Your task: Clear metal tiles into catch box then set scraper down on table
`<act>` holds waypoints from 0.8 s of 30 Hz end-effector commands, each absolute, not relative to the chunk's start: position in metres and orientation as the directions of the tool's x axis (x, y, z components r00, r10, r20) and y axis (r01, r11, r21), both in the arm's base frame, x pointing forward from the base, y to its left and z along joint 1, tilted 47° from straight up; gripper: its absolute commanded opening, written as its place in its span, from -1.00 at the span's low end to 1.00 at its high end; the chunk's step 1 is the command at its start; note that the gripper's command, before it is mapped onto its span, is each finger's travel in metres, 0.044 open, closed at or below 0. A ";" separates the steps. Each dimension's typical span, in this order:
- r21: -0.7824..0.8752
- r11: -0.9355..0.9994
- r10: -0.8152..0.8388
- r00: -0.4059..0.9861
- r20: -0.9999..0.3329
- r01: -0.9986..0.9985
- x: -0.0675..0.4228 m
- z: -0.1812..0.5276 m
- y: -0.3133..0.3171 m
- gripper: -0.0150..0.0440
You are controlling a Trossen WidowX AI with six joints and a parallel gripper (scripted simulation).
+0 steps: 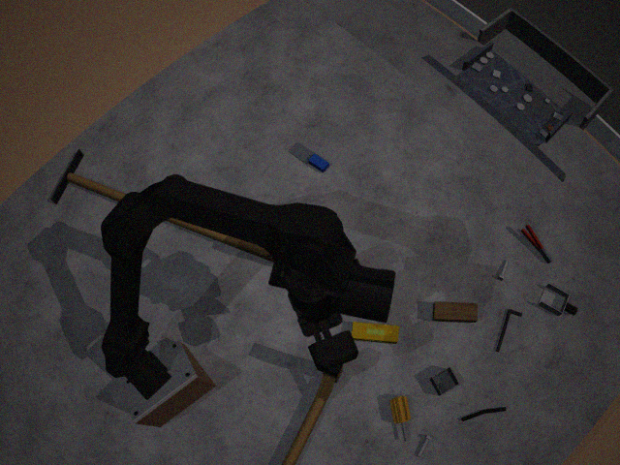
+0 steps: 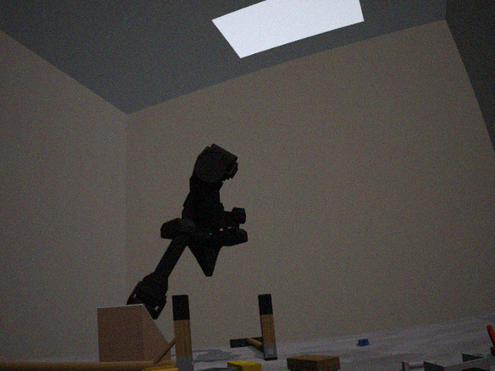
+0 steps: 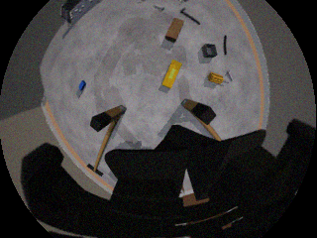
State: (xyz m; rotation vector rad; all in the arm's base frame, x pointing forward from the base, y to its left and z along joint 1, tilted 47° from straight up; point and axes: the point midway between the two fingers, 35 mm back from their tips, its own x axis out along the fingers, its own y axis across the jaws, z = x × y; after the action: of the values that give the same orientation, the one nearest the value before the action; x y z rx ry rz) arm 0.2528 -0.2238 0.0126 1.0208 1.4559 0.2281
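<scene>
1. Gripper [image 2: 207,271] hangs high above the table, fingers together, gripping nothing.
2. Long scraper [image 1: 95,187] lies flat on the table [image 1: 350,150]; the arm crosses over its handle.
3. Metal tiles [image 1: 503,88] sit scattered on the steel bench plate [image 1: 506,102], beside the catch box [image 1: 555,52], well apart from the arm.

Dim room, plain beige walls [image 2: 360,192], grey ceiling [image 2: 120,52], bright rectangular ceiling light [image 2: 288,22], mottled grey table mat [image 1: 350,125]

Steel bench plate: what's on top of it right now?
Pale metal tiles lie scattered across the steel bench plate. The catch box beyond shows no tiles, though its floor behind the near wall is hidden.
</scene>
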 end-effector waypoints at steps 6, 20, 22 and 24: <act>0.686 0.582 0.693 0.176 -0.699 0.436 0.259 -0.003 -0.210 -0.49; 0.686 0.582 0.692 0.176 -0.700 0.437 0.266 -0.026 -0.188 -0.49; 0.686 0.582 0.692 0.176 -0.700 0.437 0.267 -0.029 -0.185 -0.49; 0.686 0.582 0.693 0.177 -0.699 0.436 0.267 -0.032 -0.181 -0.49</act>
State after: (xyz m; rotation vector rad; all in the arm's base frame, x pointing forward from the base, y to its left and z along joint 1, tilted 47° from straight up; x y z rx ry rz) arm 0.2668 -0.1878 -0.0267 1.0125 1.4543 0.2362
